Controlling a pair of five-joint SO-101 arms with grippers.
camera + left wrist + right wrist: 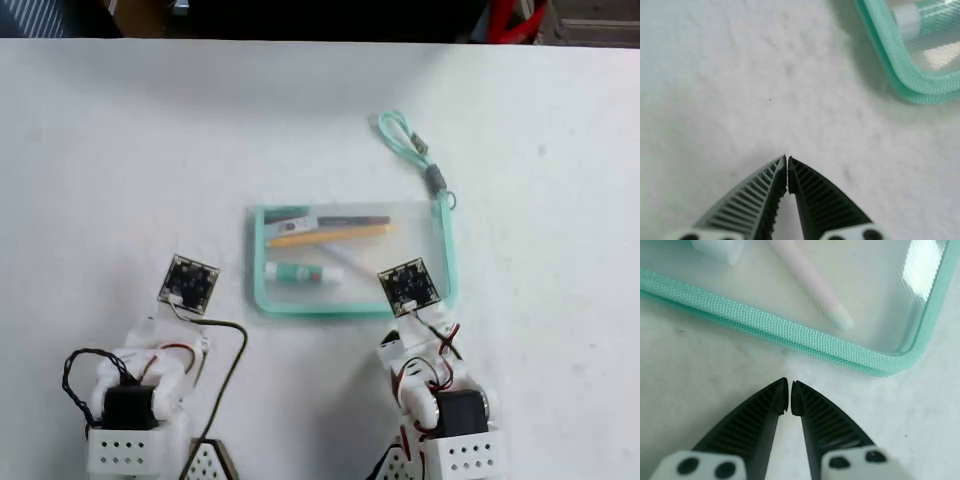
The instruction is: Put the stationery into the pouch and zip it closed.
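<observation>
A clear pouch (350, 305) with a mint-green border lies flat at the table's middle, its green strap (403, 140) trailing off the far right corner. Inside lie an orange pencil (325, 236), a dark pen (340, 219), a small white-and-green tube (300, 272) and a pale pink stick (812, 282). My left gripper (787, 167) is shut over bare table, just left of the pouch's near left corner (920, 90). My right gripper (790, 392) is shut too, hovering just short of the pouch's near edge (790, 330) by its near right corner.
The white table (120, 150) stretches wide on all sides of the pouch. Both arm bases (130, 420) sit at the near edge with loose cables (225, 370) between them. Dark clutter lines the far edge.
</observation>
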